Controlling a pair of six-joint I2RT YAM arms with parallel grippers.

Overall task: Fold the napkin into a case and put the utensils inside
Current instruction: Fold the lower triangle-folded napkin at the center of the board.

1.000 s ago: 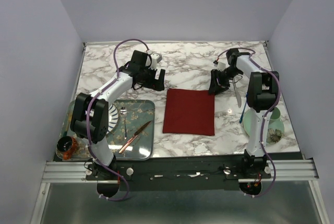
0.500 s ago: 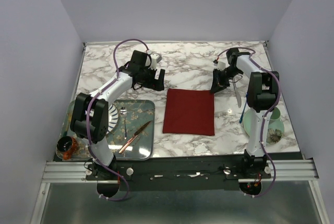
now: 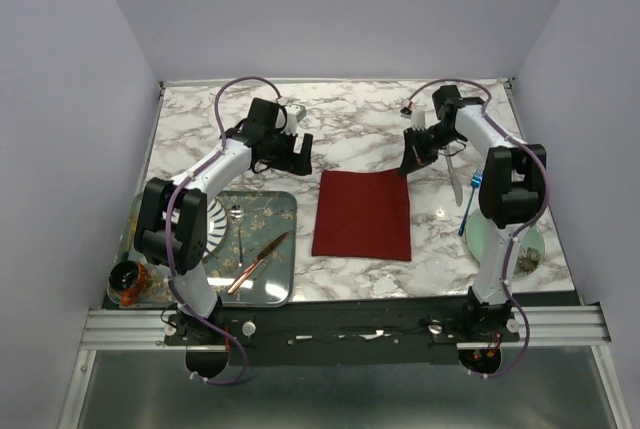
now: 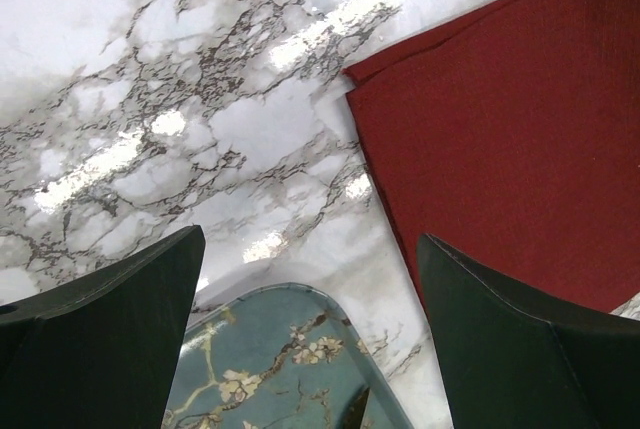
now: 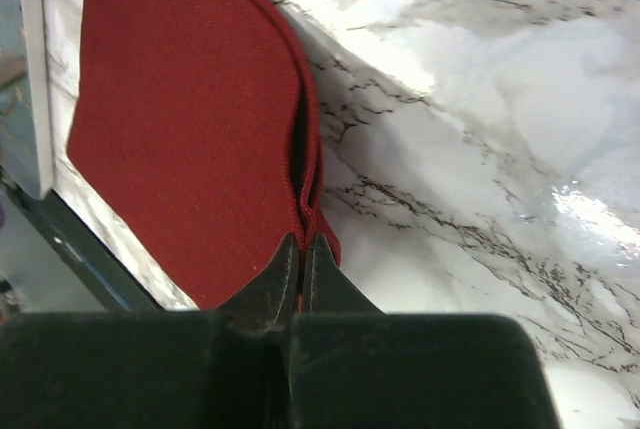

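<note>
Your right end effector point(image 5: 300, 249) is clenched on the far right corner of the napkin point(image 3: 362, 214), I think to begin a fold. The napkin lies flat at the middle of the desk point(image 3: 370, 129). This arm reaches forward, wrist bent down. Your left end effector point(image 4: 308, 249) hovers released near the far left corner.

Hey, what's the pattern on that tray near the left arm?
Pale teal with white blossom branches. The tray shows best in the left wrist view.

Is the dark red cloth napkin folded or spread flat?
Folded: the napkin shows two stacked layers along the edge the right gripper pinches.
</note>
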